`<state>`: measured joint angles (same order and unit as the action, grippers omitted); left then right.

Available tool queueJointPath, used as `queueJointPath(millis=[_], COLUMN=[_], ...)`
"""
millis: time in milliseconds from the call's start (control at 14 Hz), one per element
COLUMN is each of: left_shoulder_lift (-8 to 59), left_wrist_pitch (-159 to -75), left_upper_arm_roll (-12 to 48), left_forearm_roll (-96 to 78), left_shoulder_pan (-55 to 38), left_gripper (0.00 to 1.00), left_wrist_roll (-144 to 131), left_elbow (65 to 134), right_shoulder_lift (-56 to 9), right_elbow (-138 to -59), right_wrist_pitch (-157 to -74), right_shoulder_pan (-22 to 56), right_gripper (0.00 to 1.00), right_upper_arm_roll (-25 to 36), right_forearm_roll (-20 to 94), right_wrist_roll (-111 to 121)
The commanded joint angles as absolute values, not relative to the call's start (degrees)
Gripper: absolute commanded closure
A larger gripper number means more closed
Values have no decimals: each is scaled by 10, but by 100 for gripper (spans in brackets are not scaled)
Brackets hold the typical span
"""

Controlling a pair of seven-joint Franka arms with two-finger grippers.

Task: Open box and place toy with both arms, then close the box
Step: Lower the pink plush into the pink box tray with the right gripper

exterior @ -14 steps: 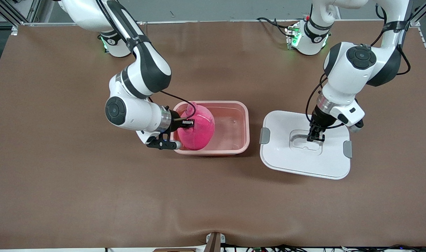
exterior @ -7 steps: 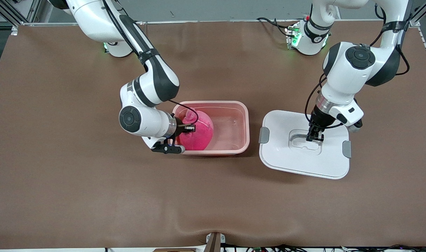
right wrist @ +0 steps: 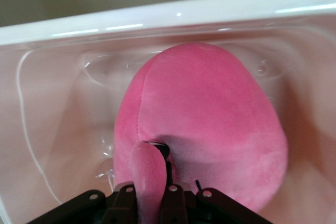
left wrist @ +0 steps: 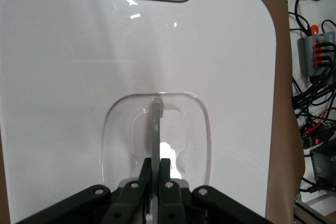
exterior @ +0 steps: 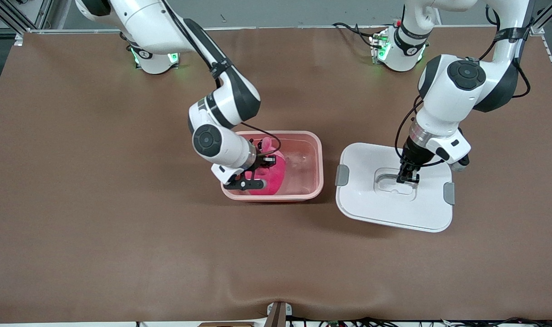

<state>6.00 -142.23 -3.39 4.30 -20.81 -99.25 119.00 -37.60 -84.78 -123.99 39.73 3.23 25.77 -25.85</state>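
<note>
Brown matting is covering the table (exterior: pixel 99 218) from edge to edge, with the two arm bases standing along its farthest edge from the front camera. Starting at the right arm's end, the right arm (exterior: pixel 221 109) is reaching down from its base into the box (exterior: pixel 319 156), a translucent pink tub that is sitting open near the middle of the table. The right gripper (exterior: pixel 267 160) is inside the tub, its jaws pinching together on one of the stalk eyes of the toy (exterior: pixel 276 177). The right wrist view is showing the toy (right wrist: pixel 210 129) hanging low within the box walls (right wrist: pixel 47 129), the stalk clamped between the fingers (right wrist: pixel 126 195); whether the plush is touching the tub floor I cannot tell.

Toward the left arm's end, just beside the box, the white lid (exterior: pixel 362 204) is being held up above the matting with a grey clip (exterior: pixel 342 175) at each short side. The left arm (exterior: pixel 457 91) is bending down over it. The left gripper (exterior: pixel 407 178) is sitting in the lid's recessed clear handle (left wrist: pixel 155 129), its jaws closing on the thin handle bar, as the left wrist view is showing.
</note>
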Motion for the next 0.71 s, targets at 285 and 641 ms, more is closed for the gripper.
queueJointPath(millis=[285, 641], left_shoulder_lift=[43, 43], left_wrist_pitch=[-1432, -1432], left_upper_arm_roll=[-30, -30], left_forearm_roll=[54, 54], left_shoulder_pan=[-203, -203], left_gripper=[100, 100], left_wrist_roll=[-990, -991], left_elbow=[1205, 1205], right_shoulder_lift=[-439, -486], right_elbow=[-846, -846], right_wrist_pitch=[-1369, -1451], right_shoulder_pan=[460, 500], right_gripper=[100, 100], right_upper_arm_roll=[38, 53], right_forearm_roll=[251, 242], right_wrist_roll=[-318, -323])
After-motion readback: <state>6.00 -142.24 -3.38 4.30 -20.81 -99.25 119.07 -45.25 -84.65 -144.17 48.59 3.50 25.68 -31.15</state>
